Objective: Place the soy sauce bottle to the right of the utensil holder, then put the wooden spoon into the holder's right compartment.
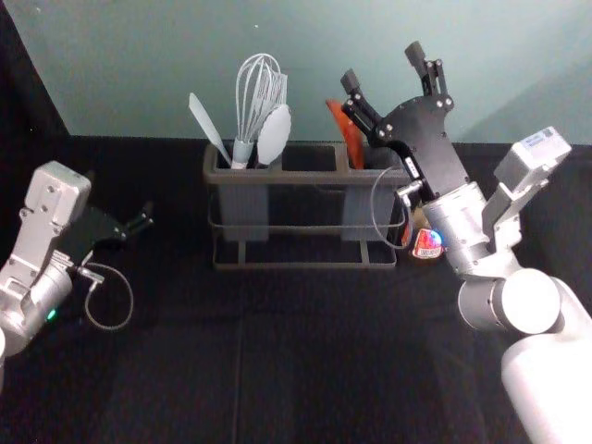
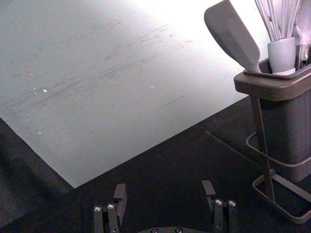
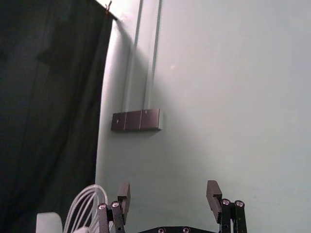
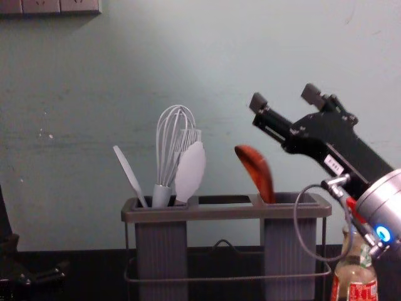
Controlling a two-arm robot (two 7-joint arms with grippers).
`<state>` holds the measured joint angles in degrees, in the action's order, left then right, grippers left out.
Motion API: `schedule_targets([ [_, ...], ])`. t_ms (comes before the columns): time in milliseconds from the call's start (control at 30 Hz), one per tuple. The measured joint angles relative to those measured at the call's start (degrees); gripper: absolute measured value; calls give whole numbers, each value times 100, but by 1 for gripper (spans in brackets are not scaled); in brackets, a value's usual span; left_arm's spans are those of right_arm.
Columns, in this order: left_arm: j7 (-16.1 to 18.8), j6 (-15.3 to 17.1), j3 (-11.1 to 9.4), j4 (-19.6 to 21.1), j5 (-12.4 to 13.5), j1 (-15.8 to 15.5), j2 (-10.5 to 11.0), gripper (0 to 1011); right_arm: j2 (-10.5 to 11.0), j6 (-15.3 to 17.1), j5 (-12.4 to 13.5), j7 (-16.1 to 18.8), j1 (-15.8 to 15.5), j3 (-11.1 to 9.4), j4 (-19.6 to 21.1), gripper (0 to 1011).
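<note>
spoon, housed in its compartment, leans below and left of the nearer right pincer, spread wide; retreat should go rightward. left pincer, also spread, sits farther left.

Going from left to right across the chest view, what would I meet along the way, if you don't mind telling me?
Left gripper at the lower left, spatula, whisk, rounded white utensil, wooden spoon, raised fingertips of the right gripper, soy sauce bottle.
</note>
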<state>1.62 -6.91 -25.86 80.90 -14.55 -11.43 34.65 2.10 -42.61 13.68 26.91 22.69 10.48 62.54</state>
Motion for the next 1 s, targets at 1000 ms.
schedule_targets([
  [1000,0,0,0,0,0,0,0,1011,803,3097,-2051,-1974,-1140,-780,2648,1002],
])
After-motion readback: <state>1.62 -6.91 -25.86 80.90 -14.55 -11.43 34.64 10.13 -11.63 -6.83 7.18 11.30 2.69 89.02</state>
